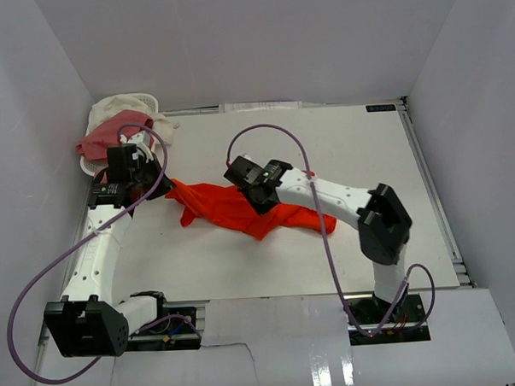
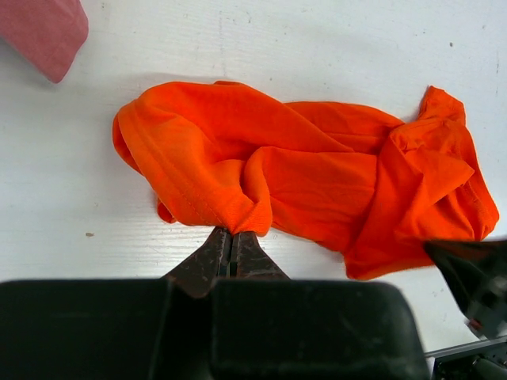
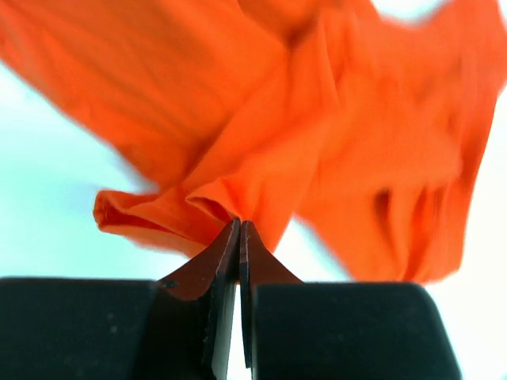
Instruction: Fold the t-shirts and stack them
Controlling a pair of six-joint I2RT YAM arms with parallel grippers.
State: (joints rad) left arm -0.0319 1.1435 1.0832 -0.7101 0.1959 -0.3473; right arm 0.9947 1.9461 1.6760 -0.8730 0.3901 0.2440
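Observation:
The orange-red t-shirt (image 1: 233, 209) lies crumpled in the middle of the table. My left gripper (image 1: 165, 182) is shut on its left edge; the left wrist view shows the jaws (image 2: 232, 234) pinching a fold of the shirt (image 2: 301, 174). My right gripper (image 1: 262, 201) is shut on the shirt's middle and lifts a bunch of it; the right wrist view shows the jaws (image 3: 239, 227) closed on the fabric (image 3: 317, 119). The dusty pink t-shirt (image 1: 106, 140) and the cream-white t-shirt (image 1: 117, 105) are piled at the back left.
A small white plastic basket (image 1: 155, 102) holds the pink and cream shirts in the back left corner. A corner of the pink shirt (image 2: 43, 32) shows in the left wrist view. White walls enclose the table (image 1: 368, 171). Purple cables loop over both arms.

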